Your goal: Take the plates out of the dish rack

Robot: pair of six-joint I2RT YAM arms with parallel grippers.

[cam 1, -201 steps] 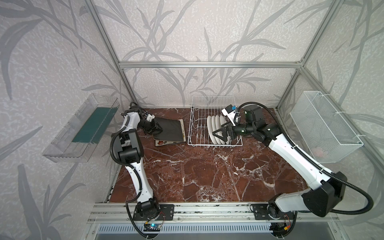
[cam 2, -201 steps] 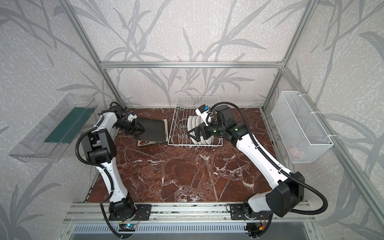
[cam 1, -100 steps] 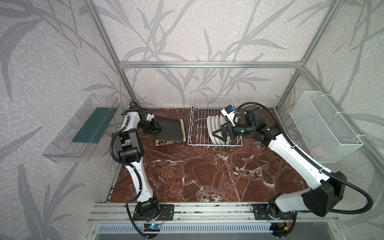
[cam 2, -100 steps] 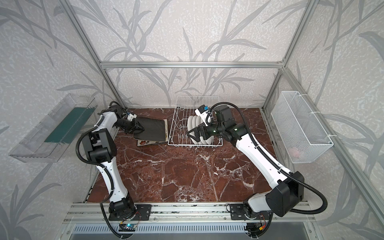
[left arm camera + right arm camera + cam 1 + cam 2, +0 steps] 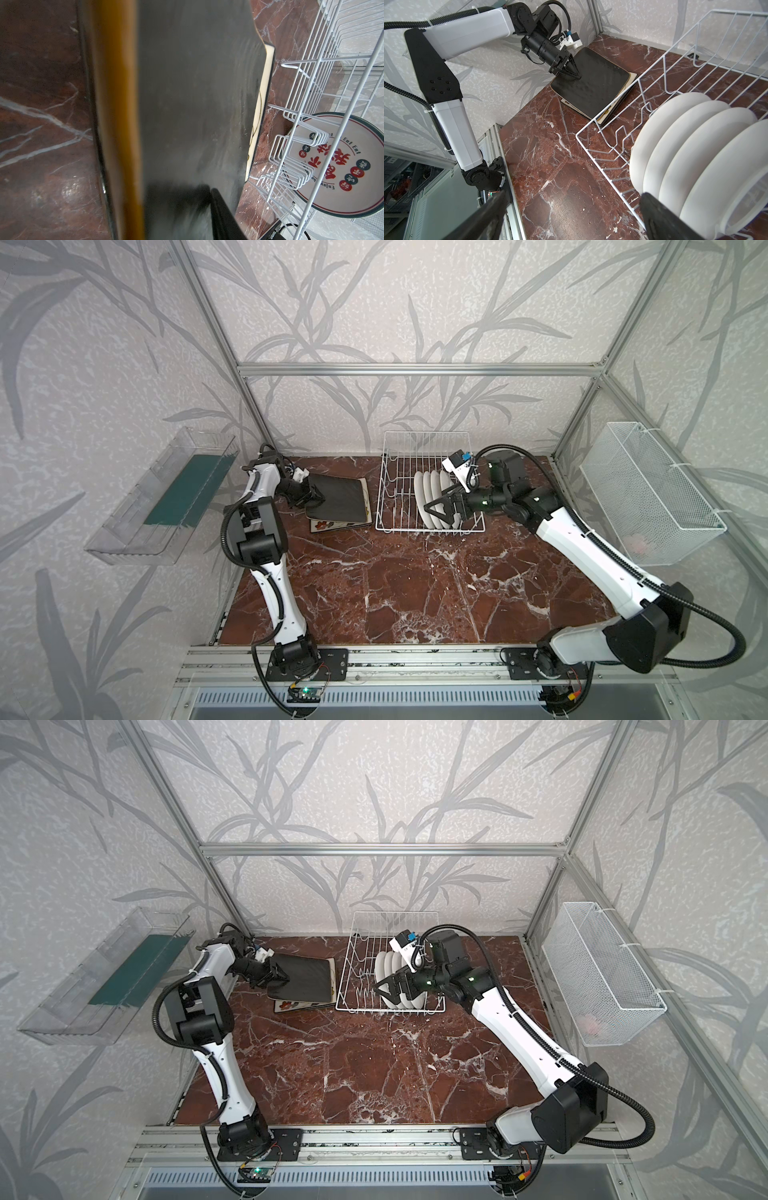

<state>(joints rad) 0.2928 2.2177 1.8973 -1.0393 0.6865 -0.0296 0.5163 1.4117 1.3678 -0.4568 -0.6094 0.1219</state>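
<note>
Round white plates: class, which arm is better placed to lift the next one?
Likely right: right gripper open at the round white plates in the dish rack; left gripper grips a black square plate.

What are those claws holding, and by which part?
The left gripper pinches the top black plate by its left edge. The right gripper is open, holding nothing.

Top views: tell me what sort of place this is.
Most likely a robot test cell, not a kitchen: an aluminium frame with wallpapered panels, two arms bolted to a front rail, and a dish rack on a marble-pattern tabletop.
</note>
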